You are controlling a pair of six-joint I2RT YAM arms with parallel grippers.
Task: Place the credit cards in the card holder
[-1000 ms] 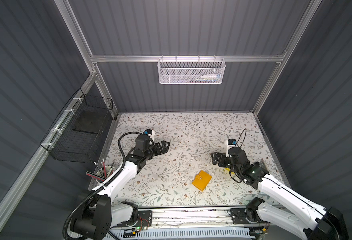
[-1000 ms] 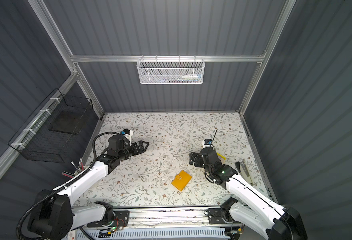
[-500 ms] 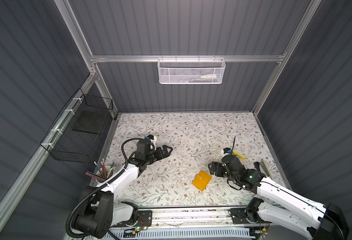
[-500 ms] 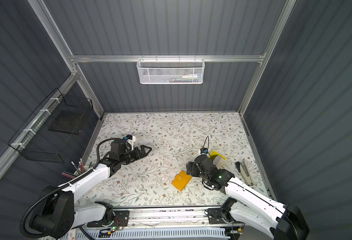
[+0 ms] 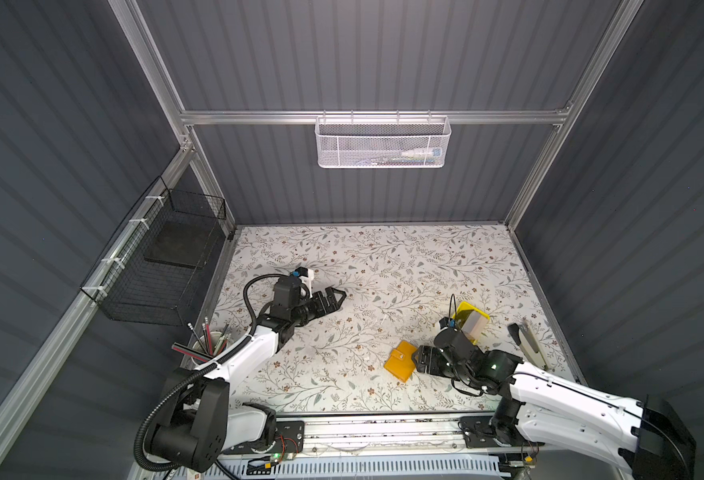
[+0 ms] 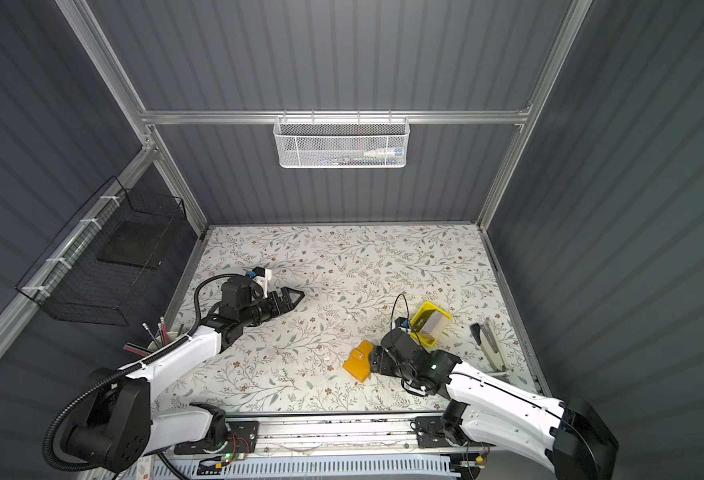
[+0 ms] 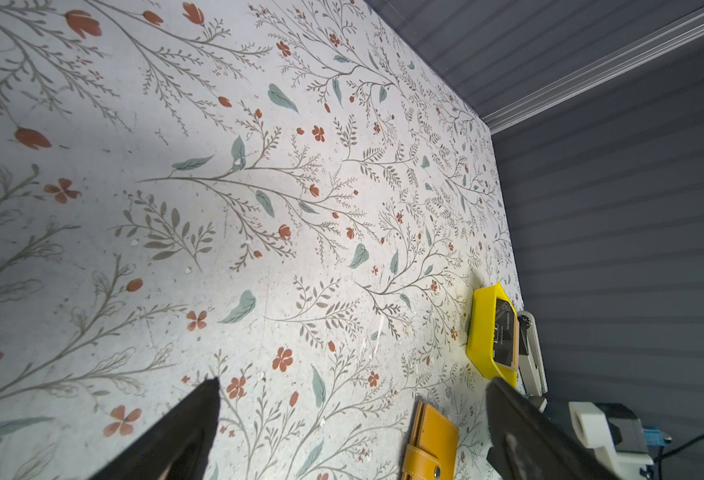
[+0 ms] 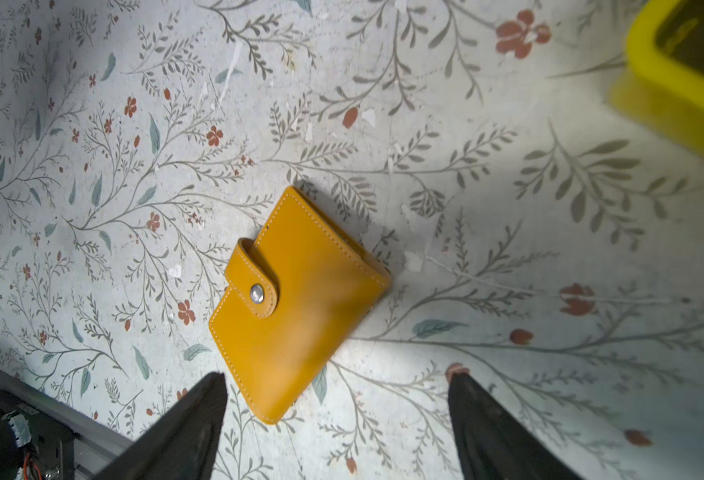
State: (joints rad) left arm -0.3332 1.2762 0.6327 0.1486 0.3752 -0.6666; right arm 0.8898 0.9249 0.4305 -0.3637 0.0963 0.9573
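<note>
Lying flat on the floral table (image 5: 383, 266), the card holder (image 8: 300, 299) is shut, strap snapped across its front w/ 1 metal stud. It sits nr the front edge, right of centre. The right gripper (image 8: 337, 376) is low & just beside it, claw released: 2 black fingers spread wide. Only the holder's nearest corner pokes into the gap btwn them, w/o visibly touching either finger.

The credit cards (image 7: 504, 336) stand on edge in a small yellow tray (image 5: 464, 309), just behind the right arm's wrist & apart from the holder. The left wrist view shows a black face, a top view a pale 1; how many cards, can't tell. A grey stapler-like tool (image 5: 528, 345) lies beside the tray, twd the right wall.

The left gripper (image 5: 335, 296) hangs over bare tabletop on the left side, well apart from holder & tray. Its claw is also released, fingers wide, empty. A cup of pencils (image 5: 211, 343) stands at the table's left edge.
</note>
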